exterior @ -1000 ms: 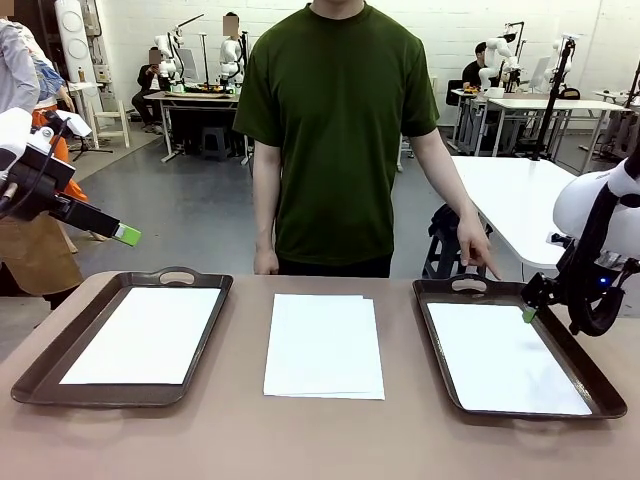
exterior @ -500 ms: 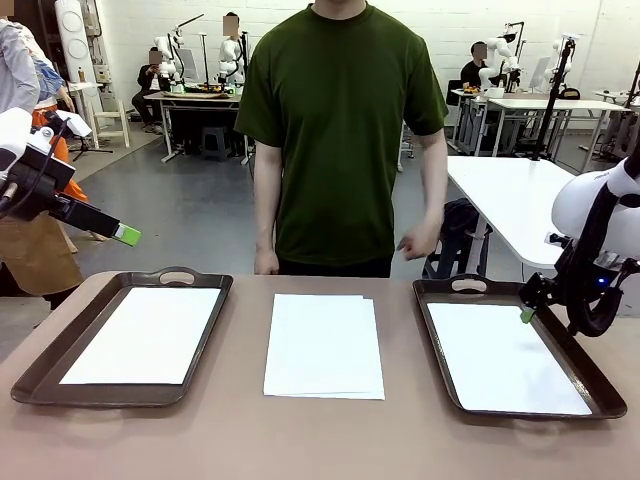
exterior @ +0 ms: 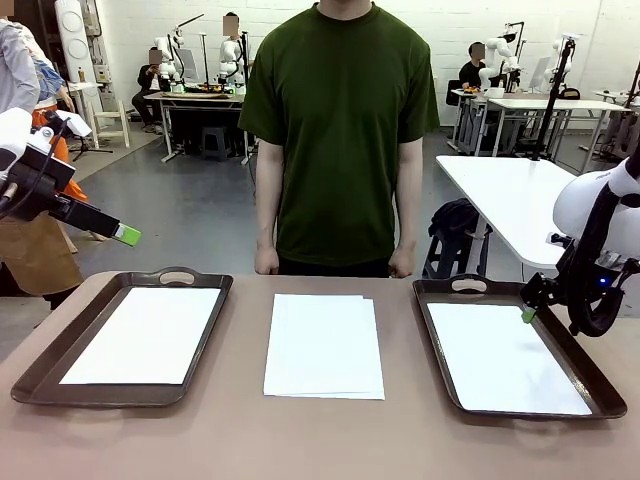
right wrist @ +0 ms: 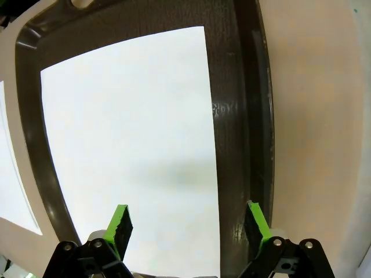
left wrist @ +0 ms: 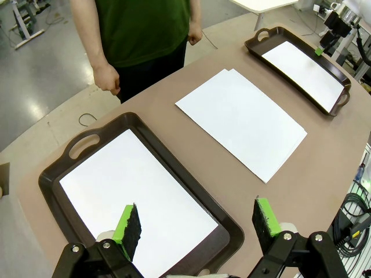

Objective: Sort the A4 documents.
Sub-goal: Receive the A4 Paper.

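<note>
Left gripper [left wrist: 196, 223] hovering over left tray [left wrist: 191, 188], jaws spread, empty; right gripper [right wrist: 188, 223] hanging over right tray [right wrist: 232, 116], jaws spread. A4 documents [exterior: 323, 345] lying on bench [exterior: 320, 440] between trays.

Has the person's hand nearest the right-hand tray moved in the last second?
Yes. The person's hand has pulled back from the right tray's handle, toward their body, and now hangs at the table's far edge.
</note>
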Controlling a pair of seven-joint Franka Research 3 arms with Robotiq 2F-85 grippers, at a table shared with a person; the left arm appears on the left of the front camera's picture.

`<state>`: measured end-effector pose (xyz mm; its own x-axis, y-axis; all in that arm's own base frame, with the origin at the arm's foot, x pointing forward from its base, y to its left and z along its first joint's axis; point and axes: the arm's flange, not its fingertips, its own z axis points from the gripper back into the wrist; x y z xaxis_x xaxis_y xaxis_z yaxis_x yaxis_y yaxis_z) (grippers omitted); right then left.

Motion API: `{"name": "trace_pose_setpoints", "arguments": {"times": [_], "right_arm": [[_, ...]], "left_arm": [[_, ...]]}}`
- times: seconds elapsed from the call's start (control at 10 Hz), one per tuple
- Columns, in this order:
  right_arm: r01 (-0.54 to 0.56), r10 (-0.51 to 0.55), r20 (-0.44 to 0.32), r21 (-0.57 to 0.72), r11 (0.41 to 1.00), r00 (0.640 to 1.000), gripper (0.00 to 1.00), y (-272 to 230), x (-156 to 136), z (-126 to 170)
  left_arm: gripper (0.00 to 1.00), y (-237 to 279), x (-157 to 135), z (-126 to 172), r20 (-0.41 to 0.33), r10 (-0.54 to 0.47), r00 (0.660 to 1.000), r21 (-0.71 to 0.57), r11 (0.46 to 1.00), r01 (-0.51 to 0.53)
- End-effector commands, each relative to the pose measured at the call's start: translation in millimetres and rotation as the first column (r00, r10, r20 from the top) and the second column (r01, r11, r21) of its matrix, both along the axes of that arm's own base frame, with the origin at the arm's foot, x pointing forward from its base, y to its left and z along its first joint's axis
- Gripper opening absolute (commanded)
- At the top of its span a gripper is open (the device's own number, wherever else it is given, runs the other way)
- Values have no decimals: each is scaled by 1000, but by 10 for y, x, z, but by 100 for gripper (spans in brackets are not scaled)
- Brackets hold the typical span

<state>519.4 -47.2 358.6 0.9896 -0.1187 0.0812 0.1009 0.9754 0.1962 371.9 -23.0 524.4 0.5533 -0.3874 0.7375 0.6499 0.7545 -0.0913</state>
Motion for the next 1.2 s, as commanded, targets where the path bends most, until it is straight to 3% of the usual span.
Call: {"name": "trace_pose_setpoints", "arguments": {"times": [0.0, 0.4, 0.6, 0.7, 0.9, 1.1], "right_arm": [[-3, 3, 4, -1, 1000, 1000, 100, -17, 6, 4], [0, 0, 0, 0, 1000, 1000, 100, 0, 0, 0], [-168, 175, 232, -50, 985, 957, 100, 208, -360, 506], [-250, 256, 287, -58, 967, 923, 100, 266, -427, 651], [-491, 500, 356, -123, 862, 789, 100, 414, -554, 925], [-683, 683, 402, -169, 710, 610, 100, 538, -699, 1191]], "left_arm": [[100, 11, 4, -11, -2, 1, 1000, -1, 1000, -1], [100, 11, 4, -11, -2, 1, 1000, -1, 1000, -1], [100, 11, 4, -11, -2, 1, 1000, -1, 1000, -1], [100, 11, 4, -11, -2, 1, 1000, -1, 1000, -1], [100, 11, 4, -11, -2, 1, 1000, -1, 1000, -1], [100, 11, 4, -11, -2, 1, 1000, -1, 1000, -1]]}}
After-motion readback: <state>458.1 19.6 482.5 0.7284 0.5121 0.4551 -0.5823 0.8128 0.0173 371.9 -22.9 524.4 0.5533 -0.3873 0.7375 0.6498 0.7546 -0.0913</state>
